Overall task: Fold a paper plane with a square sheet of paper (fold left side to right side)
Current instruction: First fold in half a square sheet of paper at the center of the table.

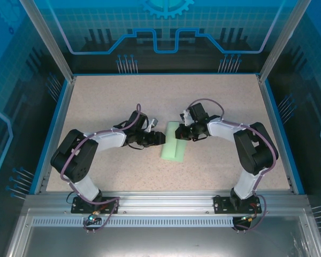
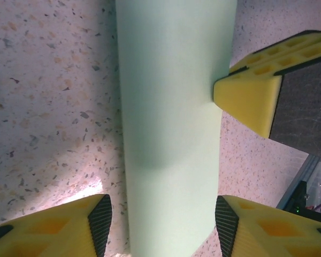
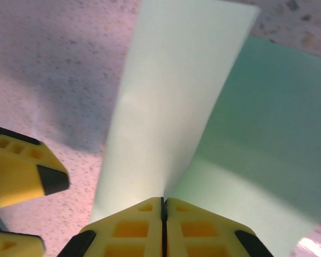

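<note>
The square sheet of paper (image 1: 174,143) lies mid-table as a narrow pale mint-green strip, folded over on itself. My left gripper (image 1: 159,138) reaches it from the left. In the left wrist view this gripper (image 2: 161,219) is open, its fingertips (image 2: 101,219) straddling the paper (image 2: 171,107) just above the table. My right gripper (image 1: 183,134) comes from the right, and in its wrist view it (image 3: 163,206) is shut on the edge of the paper (image 3: 166,101), holding one flap up off the layer below (image 3: 257,134).
The speckled beige table (image 1: 123,96) is bounded by a blue rim (image 1: 58,123) and aluminium posts at the back corners. The right gripper's yellow finger (image 2: 257,96) touches the paper's right edge in the left wrist view. The left gripper's finger (image 3: 21,168) sits close by.
</note>
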Action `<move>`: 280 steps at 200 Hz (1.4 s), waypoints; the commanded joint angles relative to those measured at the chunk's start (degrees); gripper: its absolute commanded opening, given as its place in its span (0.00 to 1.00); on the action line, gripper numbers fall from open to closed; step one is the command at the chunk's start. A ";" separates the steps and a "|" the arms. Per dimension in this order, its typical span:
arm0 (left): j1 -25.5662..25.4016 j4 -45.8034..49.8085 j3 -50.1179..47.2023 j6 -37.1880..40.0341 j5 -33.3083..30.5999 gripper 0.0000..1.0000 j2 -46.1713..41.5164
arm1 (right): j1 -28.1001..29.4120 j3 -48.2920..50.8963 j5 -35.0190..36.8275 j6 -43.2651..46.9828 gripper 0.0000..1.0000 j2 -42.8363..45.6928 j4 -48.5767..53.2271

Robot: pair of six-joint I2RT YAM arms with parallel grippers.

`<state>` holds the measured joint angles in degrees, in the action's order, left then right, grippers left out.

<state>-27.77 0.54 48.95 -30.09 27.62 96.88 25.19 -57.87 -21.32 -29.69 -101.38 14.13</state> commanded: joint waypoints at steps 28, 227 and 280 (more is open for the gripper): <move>-1.08 1.46 3.97 -0.96 -0.89 0.58 3.91 | -0.42 0.97 2.91 1.21 0.08 0.49 3.25; -7.58 13.77 18.60 0.42 -9.86 0.45 18.58 | -3.85 4.98 8.42 1.42 0.40 7.94 5.17; -9.28 16.88 21.92 1.18 -10.65 0.48 20.50 | -8.70 10.73 11.11 2.17 0.47 17.36 7.11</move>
<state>-34.37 15.62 69.54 -30.02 18.09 113.08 18.65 -49.21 -12.08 -28.40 -87.29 18.24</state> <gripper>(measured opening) 0.474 0.461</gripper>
